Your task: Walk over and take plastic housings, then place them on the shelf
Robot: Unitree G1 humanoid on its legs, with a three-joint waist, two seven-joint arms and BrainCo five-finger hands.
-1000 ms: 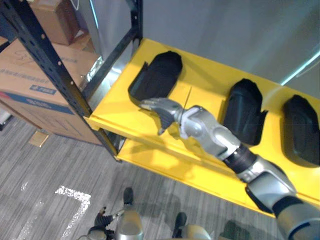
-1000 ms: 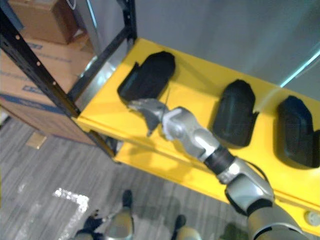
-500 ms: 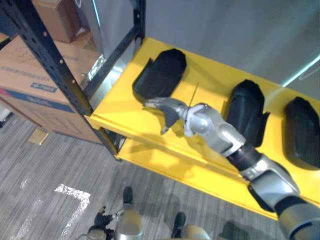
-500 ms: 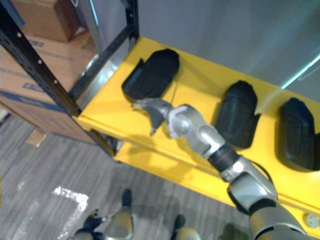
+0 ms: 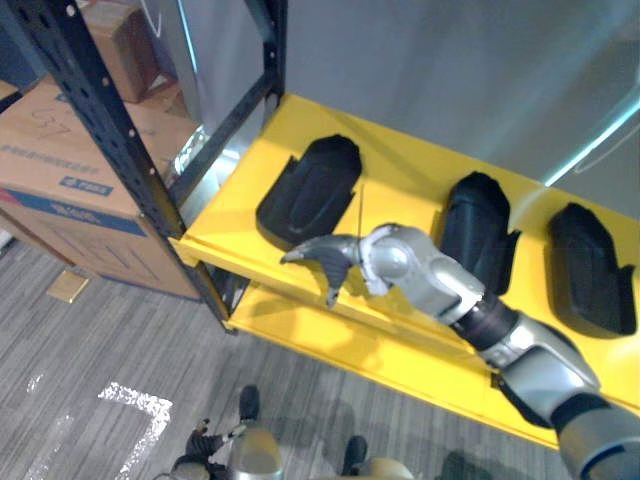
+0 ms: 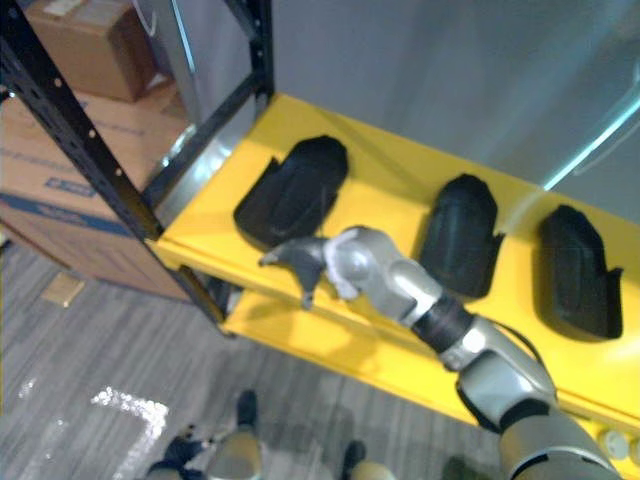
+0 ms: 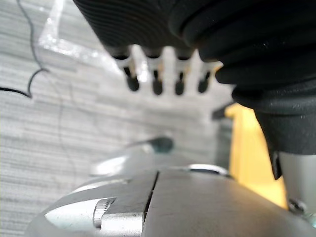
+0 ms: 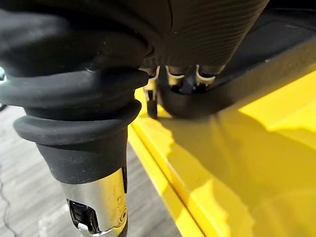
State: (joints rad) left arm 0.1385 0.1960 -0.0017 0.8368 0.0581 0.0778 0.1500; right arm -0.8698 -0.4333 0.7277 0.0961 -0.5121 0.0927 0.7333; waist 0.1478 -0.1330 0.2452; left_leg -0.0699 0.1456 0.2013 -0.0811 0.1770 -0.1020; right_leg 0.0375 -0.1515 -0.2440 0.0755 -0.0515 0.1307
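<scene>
Three plastic housings [image 5: 478,230] are lying apart on the yellow shelf [image 5: 250,225], so placing looks done; the right hand [image 5: 330,256] is hovering beside the leftmost housing [image 5: 312,188], fingers loosely straight and empty, while the left hand [image 7: 155,84] is hanging slack-fingered above the floor [image 7: 39,123]

**newbie:** what kind of place is this?

**rackfan:** storeroom or warehouse corner, I'd say. Yellow metal shelf [image 5: 250,215] on black perforated uprights [image 5: 112,125], cardboard boxes [image 5: 60,170] stacked right beside it, grey floor [image 5: 100,340] with a white tape mark [image 5: 135,405].
</scene>
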